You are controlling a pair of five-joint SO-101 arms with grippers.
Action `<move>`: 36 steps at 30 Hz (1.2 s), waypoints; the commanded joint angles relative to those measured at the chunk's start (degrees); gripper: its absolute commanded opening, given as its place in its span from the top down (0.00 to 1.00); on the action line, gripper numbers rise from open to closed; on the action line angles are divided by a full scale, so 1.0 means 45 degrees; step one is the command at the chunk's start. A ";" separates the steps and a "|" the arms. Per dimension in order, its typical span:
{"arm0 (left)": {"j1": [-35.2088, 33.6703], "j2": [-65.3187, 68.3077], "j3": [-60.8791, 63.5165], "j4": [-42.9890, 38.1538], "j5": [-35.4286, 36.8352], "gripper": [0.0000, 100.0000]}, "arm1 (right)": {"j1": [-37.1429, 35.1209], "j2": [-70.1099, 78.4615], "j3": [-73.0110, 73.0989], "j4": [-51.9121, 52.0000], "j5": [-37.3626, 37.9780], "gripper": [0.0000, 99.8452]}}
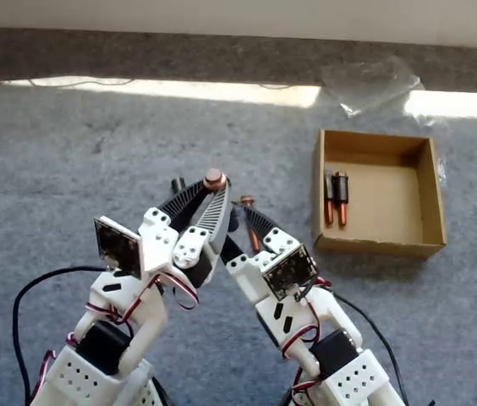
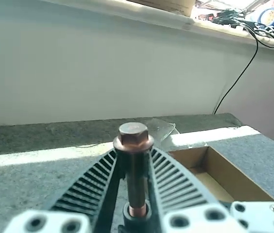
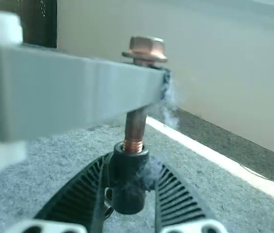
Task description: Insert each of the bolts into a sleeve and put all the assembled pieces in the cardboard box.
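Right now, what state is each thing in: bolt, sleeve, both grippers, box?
bolt: upright, head up, tip entering the sleeve, not seated.
sleeve: upright, gripped on both sides.
left gripper: shut on the bolt.
right gripper: shut on the sleeve.
box: open-topped, two assembled pieces lying inside.

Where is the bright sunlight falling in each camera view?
High view: a sunlit strip crosses the far carpet, passing under the plastic bag. Left wrist view: that strip runs behind the bolt. Right wrist view: it lies on the carpet beyond the sleeve.
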 commanded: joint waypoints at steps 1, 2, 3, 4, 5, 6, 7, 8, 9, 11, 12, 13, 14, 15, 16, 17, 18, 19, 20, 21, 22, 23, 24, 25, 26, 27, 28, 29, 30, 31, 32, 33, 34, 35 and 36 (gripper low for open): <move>-0.1006 -0.0049 0.0342 -0.0254 0.0645 0.99 | -0.0029 -0.0166 0.1534 -0.0127 -0.0137 1.00; -0.1065 -0.0049 0.0420 -0.0234 0.0684 0.99 | -0.0029 -0.0166 0.1534 -0.0127 -0.0137 1.00; -0.1065 -0.0049 0.0479 -0.0215 0.0664 0.99 | -0.0029 -0.0166 0.1534 -0.0127 -0.0137 1.00; -0.1026 -0.0049 0.0518 -0.0195 0.0664 0.99 | -0.0029 -0.0166 0.1534 -0.0127 -0.0137 1.00; -0.0987 -0.0049 0.0596 -0.0195 0.0664 0.99 | -0.0029 -0.0166 0.1534 -0.0127 -0.0137 1.00; -0.0987 -0.0049 0.0635 -0.0234 0.0664 0.99 | -0.0029 -0.0166 0.1534 -0.0127 -0.0137 1.00; -0.0987 -0.0049 0.0694 -0.0254 0.0664 0.99 | -0.0029 -0.0166 0.1534 -0.0127 -0.0137 1.00; -0.0987 -0.0049 0.0713 -0.0254 0.0664 0.99 | -0.0029 -0.0166 0.1534 -0.0127 -0.0137 1.00; -0.0987 -0.0049 0.0733 -0.0195 0.0664 0.99 | -0.0029 -0.0166 0.1534 -0.0127 -0.0137 1.00; -0.0772 -0.0049 0.0733 -0.0195 0.0664 0.99 | -0.0029 -0.0166 0.1534 -0.0127 -0.0137 1.00; -0.0615 -0.0049 0.0752 -0.0176 0.0664 0.99 | -0.0029 -0.0166 0.1534 -0.0127 -0.0137 1.00; -0.0459 -0.0049 0.0772 -0.0176 0.0664 0.99 | -0.0029 -0.0166 0.1534 -0.0127 -0.0137 1.00; -0.0361 -0.0049 0.0889 -0.0176 0.0625 0.99 | -0.0029 -0.0166 0.1534 -0.0127 -0.0137 1.00; -0.0283 -0.0049 0.0967 -0.0176 0.0625 0.99 | -0.0010 -0.0166 0.1534 -0.0127 -0.0137 1.00; -0.0244 -0.0049 0.1084 -0.0215 0.0625 0.99 | -0.0010 -0.0166 0.1534 -0.0127 -0.0137 1.00; -0.0244 -0.0049 0.1104 -0.0195 0.0625 0.99 | -0.0010 -0.0166 0.1534 -0.0127 -0.0137 1.00; -0.0244 -0.0049 0.1123 -0.0195 0.0625 0.99 | -0.0010 -0.0166 0.1534 -0.0127 -0.0137 1.00; -0.0244 -0.0049 0.1143 -0.0195 0.0625 0.99 | -0.0010 -0.0166 0.1534 -0.0127 -0.0137 1.00; -0.0244 -0.0049 0.1143 -0.0195 0.0625 0.99 | -0.0010 -0.0166 0.1534 -0.0127 -0.0137 1.00; -0.0244 -0.0049 0.1143 -0.0195 0.0625 0.99 | -0.0010 -0.0166 0.1534 -0.0127 -0.0137 1.00; -0.0244 -0.0049 0.1143 -0.0195 0.0625 0.99 | -0.0010 -0.0166 0.1534 -0.0127 -0.0137 1.00; -0.0264 -0.0049 0.1162 -0.0176 0.0625 0.99 | -0.0010 -0.0166 0.1534 -0.0127 -0.0137 1.00; -0.0283 -0.0049 0.1182 -0.0176 0.0625 0.99 | -0.0010 -0.0166 0.1534 -0.0127 -0.0137 1.00; -0.0303 -0.0049 0.1241 -0.0176 0.0625 0.99 | -0.0010 -0.0166 0.1534 -0.0127 -0.0137 1.00; -0.0322 -0.0049 0.1280 -0.0176 0.0625 0.99 | -0.0010 -0.0166 0.1534 -0.0127 -0.0137 1.00; -0.0264 -0.0049 0.1299 -0.0176 0.0625 0.99 | -0.0010 -0.0166 0.1534 -0.0127 -0.0137 1.00; -0.0244 -0.0049 0.1299 -0.0176 0.0625 0.99 | -0.0010 -0.0166 0.1534 -0.0127 -0.0137 1.00; -0.0244 -0.0049 0.1299 -0.0176 0.0625 0.99 | -0.0010 -0.0166 0.1534 -0.0127 -0.0137 1.00; -0.0244 -0.0049 0.1299 -0.0176 0.0625 0.99 | -0.0010 -0.0166 0.1534 -0.0127 -0.0137 1.00; -0.0244 -0.0049 0.1299 -0.0176 0.0625 0.99 | -0.0010 -0.0166 0.1534 -0.0127 -0.0137 1.00; -0.0244 -0.0049 0.1299 -0.0156 0.0625 0.99 | -0.0010 -0.0166 0.1534 -0.0127 -0.0137 1.00; -0.0244 -0.0049 0.1299 -0.0156 0.0625 0.99 | -0.0010 -0.0166 0.1534 -0.0127 -0.0137 1.00; -0.0244 -0.0049 0.1299 0.0000 0.0625 0.99 | -0.0010 -0.0166 0.1534 -0.0127 -0.0137 1.00; -0.0244 -0.0049 0.1241 0.0215 0.0625 0.99 | -0.0010 -0.0166 0.1534 -0.0127 -0.0137 1.00; -0.0244 -0.0049 0.1201 0.0391 0.0625 0.99 | -0.0010 -0.0166 0.1534 -0.0127 -0.0137 1.00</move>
